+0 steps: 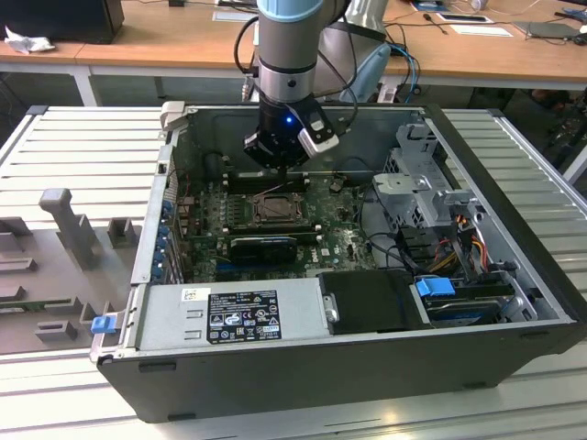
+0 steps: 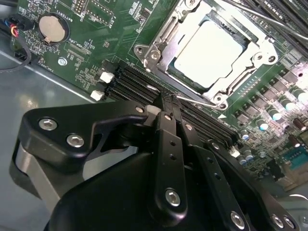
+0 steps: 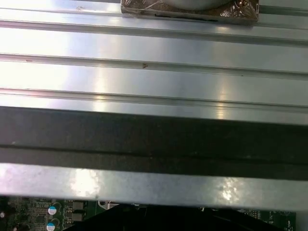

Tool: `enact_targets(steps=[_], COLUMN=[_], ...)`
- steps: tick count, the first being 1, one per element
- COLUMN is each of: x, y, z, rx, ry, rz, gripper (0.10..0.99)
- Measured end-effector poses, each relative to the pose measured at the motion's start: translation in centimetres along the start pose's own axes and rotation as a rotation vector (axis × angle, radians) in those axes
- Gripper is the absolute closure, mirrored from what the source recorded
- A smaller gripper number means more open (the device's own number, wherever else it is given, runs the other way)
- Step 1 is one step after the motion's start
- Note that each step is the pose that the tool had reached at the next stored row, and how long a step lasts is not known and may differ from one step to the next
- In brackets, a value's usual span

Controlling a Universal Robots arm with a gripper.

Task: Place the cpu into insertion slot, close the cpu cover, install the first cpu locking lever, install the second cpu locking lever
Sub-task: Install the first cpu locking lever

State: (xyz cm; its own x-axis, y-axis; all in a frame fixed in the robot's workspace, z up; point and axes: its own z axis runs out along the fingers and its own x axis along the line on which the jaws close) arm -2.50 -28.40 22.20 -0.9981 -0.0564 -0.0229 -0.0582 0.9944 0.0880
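The cpu (image 2: 216, 53), a pale silver square, lies flat in the insertion slot (image 2: 187, 83) on the green board (image 2: 91, 29). The cpu cover (image 2: 166, 36), a silver metal frame, lies down around it. A thin wire locking lever (image 2: 198, 101) runs along the socket's near edge. In the second wrist view my gripper (image 2: 168, 102) has its black fingers (image 2: 166, 144) drawn together, tips right at that lever's end. I cannot tell whether they touch it. In the exterior view the gripper (image 1: 280, 165) hangs just behind the socket (image 1: 275, 209).
The open computer case (image 1: 367, 357) holds a grey power supply (image 1: 229, 316), a flat black cover and a drive cage with cables (image 1: 431, 192). Black memory slots (image 2: 130, 79) lie beside the socket. The case stands on a ribbed metal table (image 3: 154, 48).
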Motion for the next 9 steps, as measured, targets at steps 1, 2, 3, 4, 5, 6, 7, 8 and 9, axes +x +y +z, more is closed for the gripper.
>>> enact_targets(steps=[1,2,3,4,5,6,7,8,9], x=[-0.02,-0.05,-0.08,-0.11,-0.14,-0.17,-0.22,-0.24,-0.29], y=[-0.01,-0.02,-0.03,-0.04,-0.05,-0.06,-0.08,-0.08,-0.10], z=[0.10,0.19,0.27,0.35,0.43,0.55,0.68,0.75,0.86], rx=[0.000,0.000,0.000,0.000,0.000,0.000,0.000,0.001,0.001], ry=[0.0002,0.0006,0.0009,0.0011,0.0012,0.0013,0.0013,0.0013,0.0013], rz=[-0.003,-0.006,-0.010,-0.012,-0.013,-0.013,-0.013,-0.013,-0.013], gripper=[0.980,0.980,0.980,0.980,0.980,0.980,0.980,0.980,0.980])
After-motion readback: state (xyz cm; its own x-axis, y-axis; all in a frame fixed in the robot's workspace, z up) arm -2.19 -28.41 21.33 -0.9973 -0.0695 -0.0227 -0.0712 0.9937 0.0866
